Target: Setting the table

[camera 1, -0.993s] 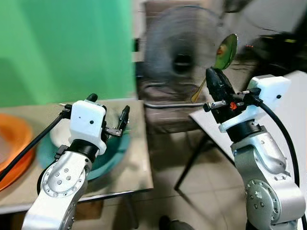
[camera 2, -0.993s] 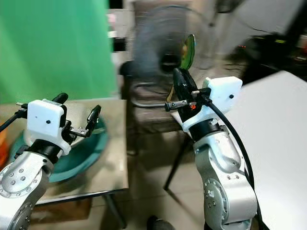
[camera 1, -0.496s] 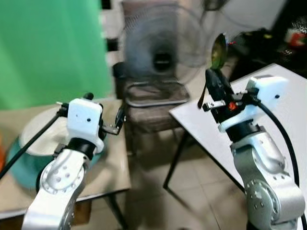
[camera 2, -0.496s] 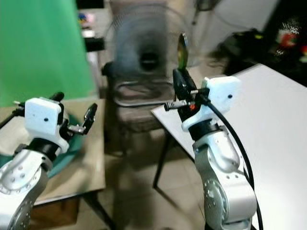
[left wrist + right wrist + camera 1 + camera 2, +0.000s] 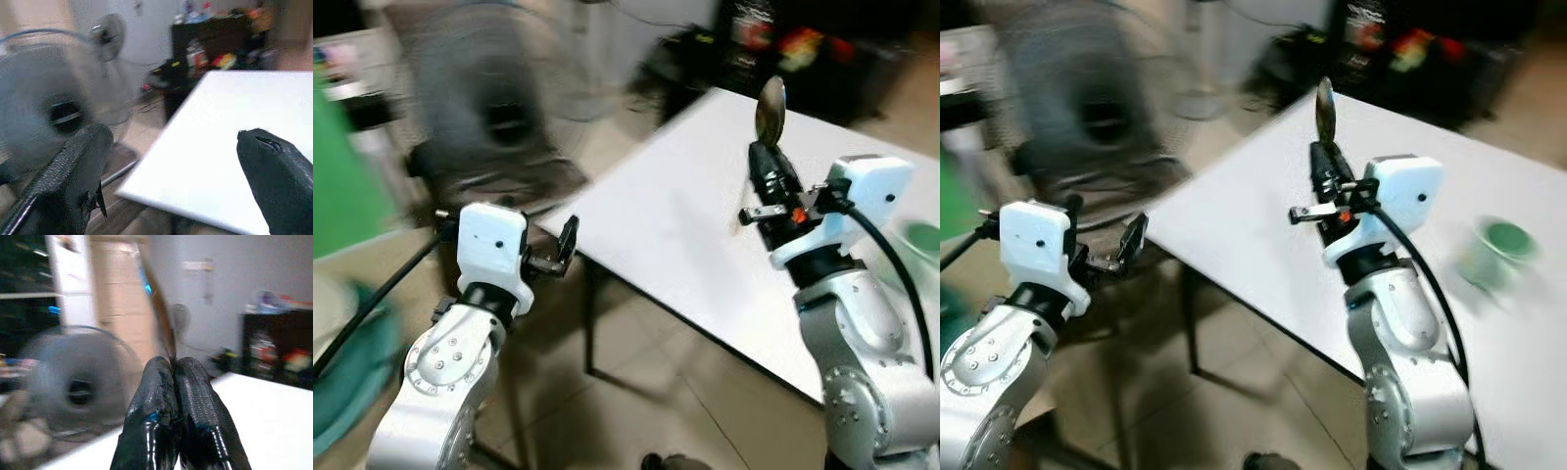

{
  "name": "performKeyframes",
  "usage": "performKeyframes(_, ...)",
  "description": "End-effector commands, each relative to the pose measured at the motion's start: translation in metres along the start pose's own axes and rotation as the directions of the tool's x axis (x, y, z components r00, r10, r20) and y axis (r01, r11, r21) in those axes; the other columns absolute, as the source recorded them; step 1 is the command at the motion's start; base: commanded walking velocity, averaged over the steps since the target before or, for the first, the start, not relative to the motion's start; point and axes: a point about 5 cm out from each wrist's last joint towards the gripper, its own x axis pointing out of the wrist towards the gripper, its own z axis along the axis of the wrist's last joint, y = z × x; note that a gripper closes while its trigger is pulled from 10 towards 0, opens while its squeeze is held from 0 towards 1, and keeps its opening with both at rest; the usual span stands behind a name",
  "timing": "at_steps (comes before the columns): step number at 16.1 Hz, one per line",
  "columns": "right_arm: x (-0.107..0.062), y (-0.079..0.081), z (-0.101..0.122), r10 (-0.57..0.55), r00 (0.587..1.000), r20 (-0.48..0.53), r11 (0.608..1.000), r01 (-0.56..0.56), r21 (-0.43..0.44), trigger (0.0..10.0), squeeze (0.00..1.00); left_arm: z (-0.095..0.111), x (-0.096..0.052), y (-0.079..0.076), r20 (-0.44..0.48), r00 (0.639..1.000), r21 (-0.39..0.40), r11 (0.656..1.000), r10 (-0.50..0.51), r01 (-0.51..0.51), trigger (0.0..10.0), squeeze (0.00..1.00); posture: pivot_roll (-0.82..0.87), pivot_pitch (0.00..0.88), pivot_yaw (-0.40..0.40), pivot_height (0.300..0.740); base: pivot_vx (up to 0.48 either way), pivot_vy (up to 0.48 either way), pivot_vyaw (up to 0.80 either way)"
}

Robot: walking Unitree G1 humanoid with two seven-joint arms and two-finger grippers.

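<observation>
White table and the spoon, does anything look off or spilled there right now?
Nothing stands out. The right gripper holds the spoon upright above the white table; a green cup stands upright there, and the left gripper hangs open.

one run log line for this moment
right claw: shut on spoon, upright | left claw: open | white table: ahead | green cup: on table

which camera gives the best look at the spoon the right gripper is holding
The right eye view: the spoon stands upright above the right gripper, bowl visible against the white table. The left eye view shows it similarly; the right wrist view shows a blurred edge-on strip between the fingers.
</observation>
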Motion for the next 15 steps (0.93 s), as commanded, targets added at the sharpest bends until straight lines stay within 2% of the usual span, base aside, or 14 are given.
performKeyframes(1, 0.001, 0.000, -0.004, -0.004, 0.999, -0.032, 1.000, 0.005, 0.019, 10.0, 0.00, -0.002, 0.000, 0.006, -0.013, 0.999, -0.006, 0.999, 0.037, -0.037, 10.0, 0.00, -0.08, 0.023, -0.008, 0.740, 0.000, 0.000, -0.80)
performKeyframes(8, 0.000, -0.005, -0.010, -0.045, 0.996, -0.073, 0.999, 0.047, 0.025, 10.0, 0.00, -0.002, 0.005, 0.006, 0.011, 0.999, 0.005, 0.999, 0.035, -0.035, 10.0, 0.00, -0.09, 0.005, -0.004, 0.740, 0.000, 0.000, -0.80)
performKeyframes(15, 0.008, -0.011, -0.013, -0.058, 0.995, -0.086, 0.997, 0.061, 0.039, 10.0, 0.00, -0.006, 0.006, 0.006, 0.007, 0.999, 0.013, 0.999, 0.035, -0.035, 10.0, 0.00, -0.08, 0.000, -0.007, 0.740, 0.000, 0.000, -0.80)
